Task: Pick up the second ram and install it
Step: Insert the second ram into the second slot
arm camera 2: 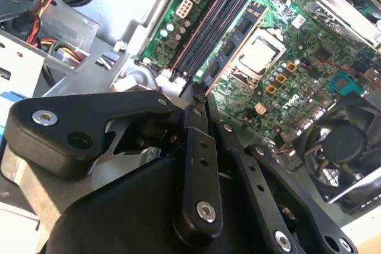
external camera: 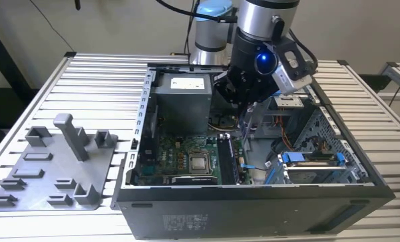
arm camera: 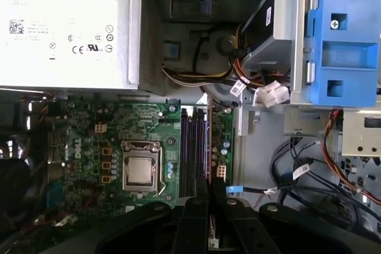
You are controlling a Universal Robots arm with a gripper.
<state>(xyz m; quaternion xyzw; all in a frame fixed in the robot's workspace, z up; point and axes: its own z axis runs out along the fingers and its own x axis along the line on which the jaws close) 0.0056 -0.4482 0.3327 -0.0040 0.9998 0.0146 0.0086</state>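
Note:
The second ram (arm camera 2: 238, 43), a slim dark board with chips on its face, hangs from my gripper (arm camera 2: 199, 90), whose black fingers are shut on its near end. In the first wrist view the ram (arm camera: 209, 141) shows edge-on as a thin brown line running out from the gripper (arm camera: 209, 197). It hovers above the dark memory slots (arm camera: 191, 153) of the green motherboard, roughly parallel to them and apart from them. In the exterior view the gripper (external camera: 246, 107) stands over the open computer case, with the ram (external camera: 244, 128) a thin strip below it, above the slots (external camera: 228, 160).
The silver processor (arm camera: 141, 171) lies beside the slots. A grey power supply (external camera: 181, 101) fills the case's far corner. A blue drive bracket (external camera: 311, 158) and loose cables (arm camera: 309, 171) sit at the exterior view's right. A grey fixture (external camera: 25, 194) with an upright post (external camera: 69, 133) stands outside the case.

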